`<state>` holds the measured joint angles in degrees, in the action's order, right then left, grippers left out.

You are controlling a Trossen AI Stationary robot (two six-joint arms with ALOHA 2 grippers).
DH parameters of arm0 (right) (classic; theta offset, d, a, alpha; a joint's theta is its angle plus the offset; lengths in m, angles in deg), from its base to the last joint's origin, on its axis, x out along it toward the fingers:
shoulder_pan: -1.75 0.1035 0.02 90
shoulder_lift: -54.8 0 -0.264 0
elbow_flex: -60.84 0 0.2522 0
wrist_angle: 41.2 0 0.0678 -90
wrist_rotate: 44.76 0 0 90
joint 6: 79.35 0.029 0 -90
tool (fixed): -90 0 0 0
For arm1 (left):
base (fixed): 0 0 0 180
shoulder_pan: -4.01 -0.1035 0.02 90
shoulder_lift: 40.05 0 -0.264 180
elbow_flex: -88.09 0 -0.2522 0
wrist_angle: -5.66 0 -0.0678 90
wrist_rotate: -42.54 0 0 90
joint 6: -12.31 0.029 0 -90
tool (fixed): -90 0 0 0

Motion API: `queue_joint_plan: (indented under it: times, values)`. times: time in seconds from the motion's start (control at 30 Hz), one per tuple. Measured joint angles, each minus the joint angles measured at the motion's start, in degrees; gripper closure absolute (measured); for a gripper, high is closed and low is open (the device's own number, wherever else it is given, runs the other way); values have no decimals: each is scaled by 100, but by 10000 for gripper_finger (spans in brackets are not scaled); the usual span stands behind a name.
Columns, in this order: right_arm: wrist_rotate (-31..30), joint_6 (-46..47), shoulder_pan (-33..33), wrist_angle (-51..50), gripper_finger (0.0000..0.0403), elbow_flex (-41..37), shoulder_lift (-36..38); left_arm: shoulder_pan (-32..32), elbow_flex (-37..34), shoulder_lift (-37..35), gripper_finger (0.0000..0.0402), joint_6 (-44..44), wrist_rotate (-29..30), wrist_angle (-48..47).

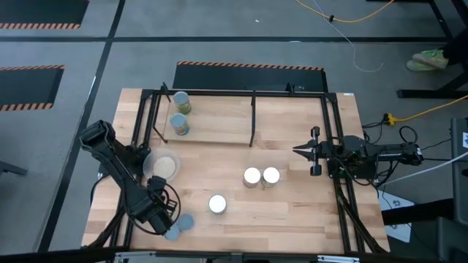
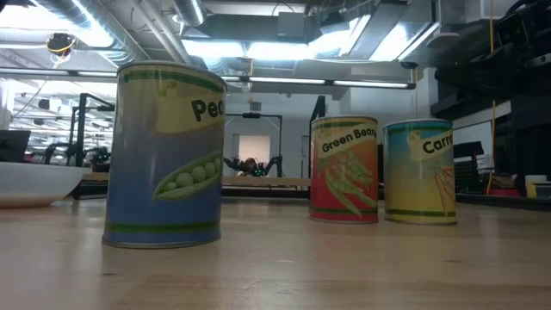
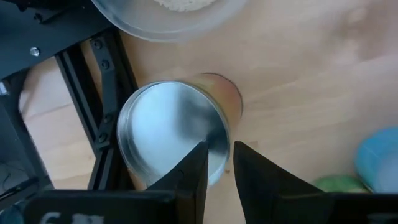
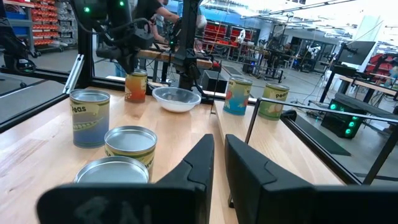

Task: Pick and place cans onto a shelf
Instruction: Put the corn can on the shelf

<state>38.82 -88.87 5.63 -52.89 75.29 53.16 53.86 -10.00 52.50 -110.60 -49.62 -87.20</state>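
Hovering my left gripper (image 3: 217, 163) over a can (image 3: 171, 134) near the table's (image 1: 292, 204) front-left corner, its fingers nearly together, gripping nothing. My right gripper (image 1: 298, 151), pressed almost closed, waits beside the shelf (image 1: 219, 120).

Standing upright on the wooden tabletop (image 2: 284, 275), three cans. Nearest and largest in the picture, a blue-sided peas can (image 2: 165, 155) with a pea-pod picture and a pale yellow label band, sitting left of centre. Farther back to the right, a red-orange green beans can (image 2: 344, 170) and a yellow carrots can (image 2: 420, 171), standing just beside each other, whether touching or not being unclear. Showing at the left edge, part of a pale shallow dish (image 2: 34, 182). Stretching behind, a workshop room with ceiling lights and dark frames.
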Motion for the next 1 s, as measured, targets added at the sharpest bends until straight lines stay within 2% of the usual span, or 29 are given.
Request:
queue_joint_plan:
  times: [0.2,0.47,0.7,0.8,1.0]
  values:
    - [-1,0,0,2,357,0,0,-10,-268,-28,332,2,-307,235]
    - [-2,0,0,12,357,0,0,-13,-278,-20,334,4,-336,251]
    - [-1,0,0,13,357,0,0,-13,-278,-14,379,6,-321,285]
    - [0,0,0,13,357,0,0,-13,-184,1,396,8,-321,258]
    - [-1,0,0,15,357,0,0,-46,369,28,400,206,-334,441]
